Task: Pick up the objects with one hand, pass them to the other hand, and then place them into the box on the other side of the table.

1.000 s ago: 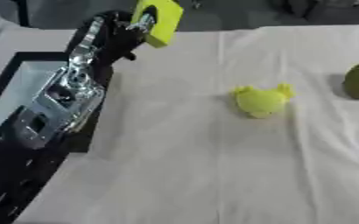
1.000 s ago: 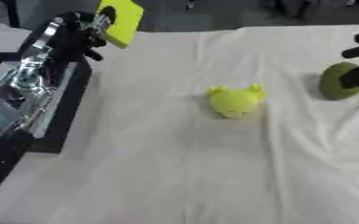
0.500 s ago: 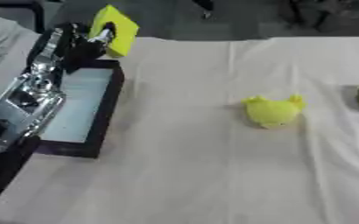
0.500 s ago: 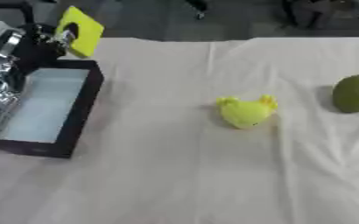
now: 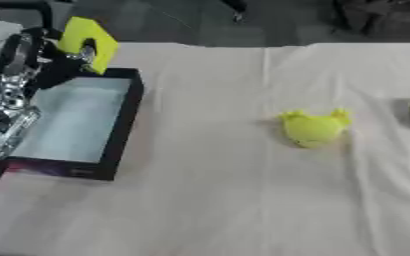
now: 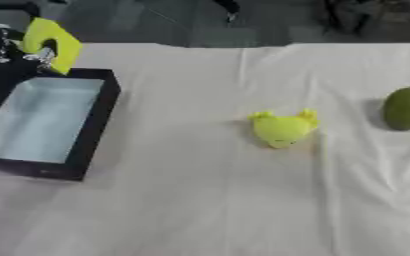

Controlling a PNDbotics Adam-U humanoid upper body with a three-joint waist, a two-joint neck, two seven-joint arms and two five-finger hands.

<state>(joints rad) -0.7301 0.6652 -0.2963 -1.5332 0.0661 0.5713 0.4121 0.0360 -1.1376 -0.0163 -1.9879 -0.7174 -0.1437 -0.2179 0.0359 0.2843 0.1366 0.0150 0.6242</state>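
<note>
One white-clothed table (image 5: 200, 200), grey floor behind, left robot hand (image 5: 55, 57) gripping yellow block (image 5: 88, 42) over black box (image 5: 121, 130).

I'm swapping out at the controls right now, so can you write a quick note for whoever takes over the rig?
Left hand: shut on the yellow block, held above the far end of the black box on the left.
Right hand: only a dark sliver at the right edge beside the green fruit; fingers not visible.
Yellow plush toy: lying mid-table on the white cloth.
Done: block has reached the left hand.
Left: release it into the box, whose pale floor shows nothing inside, then likely the toy and the fruit.
</note>
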